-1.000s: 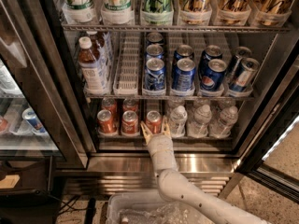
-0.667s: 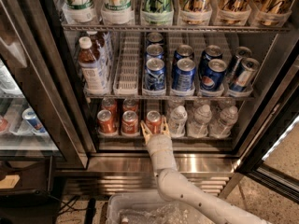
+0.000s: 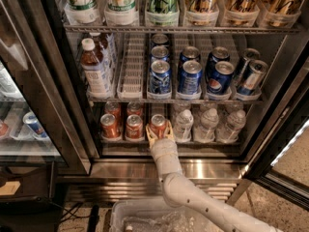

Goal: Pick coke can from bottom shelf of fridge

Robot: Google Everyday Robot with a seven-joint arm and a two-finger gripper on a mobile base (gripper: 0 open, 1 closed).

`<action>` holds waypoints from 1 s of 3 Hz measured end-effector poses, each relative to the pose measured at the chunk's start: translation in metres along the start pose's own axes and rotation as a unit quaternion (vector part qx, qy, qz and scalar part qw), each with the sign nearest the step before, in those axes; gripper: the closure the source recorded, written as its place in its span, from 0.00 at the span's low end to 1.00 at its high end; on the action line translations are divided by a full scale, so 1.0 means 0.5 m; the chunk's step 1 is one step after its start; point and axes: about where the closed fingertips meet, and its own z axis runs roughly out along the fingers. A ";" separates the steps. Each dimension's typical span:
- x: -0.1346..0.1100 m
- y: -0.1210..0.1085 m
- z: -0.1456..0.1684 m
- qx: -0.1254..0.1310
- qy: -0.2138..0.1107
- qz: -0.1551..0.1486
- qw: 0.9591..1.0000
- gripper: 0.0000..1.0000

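The fridge (image 3: 53, 76) stands open in front of me. On its bottom shelf (image 3: 212, 143) red coke cans stand in the left lanes. My gripper (image 3: 159, 130) reaches in over the steel sill (image 3: 207, 169). It is at the rightmost coke can (image 3: 158, 123), with a tan finger on each side of it, closing on it. The can stands upright on the shelf. More coke cans (image 3: 109, 125) (image 3: 133, 126) stand just to its left.
Clear water bottles (image 3: 183, 124) stand right of the rightmost coke can. Blue Pepsi cans (image 3: 189, 76) and a brown bottle (image 3: 91, 66) sit on the rack above. A neighbouring glass cooler (image 3: 19, 124) is at left, the open door (image 3: 285, 144) at right, a clear bin (image 3: 145, 219) below.
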 end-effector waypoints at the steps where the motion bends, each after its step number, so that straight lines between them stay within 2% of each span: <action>1: 0.000 0.000 0.000 0.000 0.000 0.000 1.000 1.00; 2: -0.001 0.000 0.001 -0.001 0.000 0.000 1.000 1.00; 3: -0.042 -0.001 -0.005 -0.011 -0.013 0.021 1.000 1.00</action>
